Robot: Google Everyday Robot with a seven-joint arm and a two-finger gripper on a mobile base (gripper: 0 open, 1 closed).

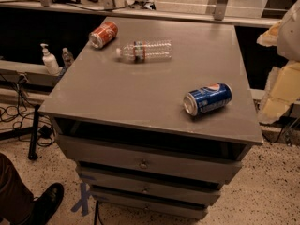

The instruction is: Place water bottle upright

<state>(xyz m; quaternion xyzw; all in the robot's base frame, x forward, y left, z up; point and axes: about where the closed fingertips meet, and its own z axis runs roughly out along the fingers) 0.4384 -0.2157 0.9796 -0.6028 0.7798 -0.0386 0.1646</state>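
The water bottle [145, 50], clear ribbed plastic with a white cap and a narrow red-green-blue label band, lies on its side on the grey flat-topped desk [140, 111], in the far half of the desktop and left of its middle; its cap points toward the desk's left edge and its base toward the right; nothing touches it. An orange-red soda can [104, 34] lies on its side near the desk's far-left corner, just beside the bottle's cap end but apart from it, its silver end turned toward the front-left. A blue soda can with a red-white-blue round logo [207, 99] lies on its side near the desk's front-right corner, well apart from the bottle, its silver top facing left. Below the desktop, 3 grey drawers are stacked, each with 1 small round knob. Off the desk's left side, on a lower ledge, a white pump-top dispenser bottle [49, 60] stands upright with a small clear bottle with a dark cap [67, 56] just beside it. On the speckled floor by the desk's front-left, a black shoe [47, 203] shows. The claw [288, 32] reads as a pale rounded shape beyond the desk's right side, at the frame edge, well apart from the bottle; whether it is apart or together, I cannot tell.
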